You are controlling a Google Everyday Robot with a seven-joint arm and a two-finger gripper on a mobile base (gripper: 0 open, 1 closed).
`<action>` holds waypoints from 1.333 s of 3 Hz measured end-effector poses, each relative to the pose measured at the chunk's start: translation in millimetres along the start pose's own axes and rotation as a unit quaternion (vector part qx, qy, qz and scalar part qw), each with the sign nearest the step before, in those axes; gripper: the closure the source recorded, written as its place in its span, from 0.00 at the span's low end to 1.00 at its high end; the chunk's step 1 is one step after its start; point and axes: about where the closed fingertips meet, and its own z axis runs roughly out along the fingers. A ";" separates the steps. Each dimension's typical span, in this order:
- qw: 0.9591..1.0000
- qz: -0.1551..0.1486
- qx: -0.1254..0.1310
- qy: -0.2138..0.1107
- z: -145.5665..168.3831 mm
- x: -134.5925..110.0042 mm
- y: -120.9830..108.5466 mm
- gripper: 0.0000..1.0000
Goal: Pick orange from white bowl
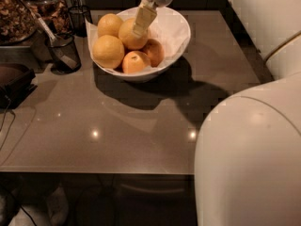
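The white bowl [175,29] stands at the back of the table and holds several fruits. Three are large, pale yellow-orange oranges: one at the back left [109,24], one at the front left [107,52] and one in the middle [130,36]. Two smaller, deeper-orange fruits [136,62] lie at the front right of the bowl. My gripper [143,19] reaches down from the top edge over the bowl and hovers open just above the top right of the middle orange, covering part of it.
A dark mesh cup [63,52] and a second one [79,19] stand left of the bowl, beside a container of brown snacks [14,18]. A dark object [14,81] sits at the left edge. My white body [249,154] fills the lower right.
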 end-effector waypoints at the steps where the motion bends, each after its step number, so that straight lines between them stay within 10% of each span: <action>1: 1.000 -0.001 -0.023 0.013 13.8 5.6 -1.3 0.46; 4: 0.998 -0.011 -0.061 0.030 39.2 4.1 -1.9 0.46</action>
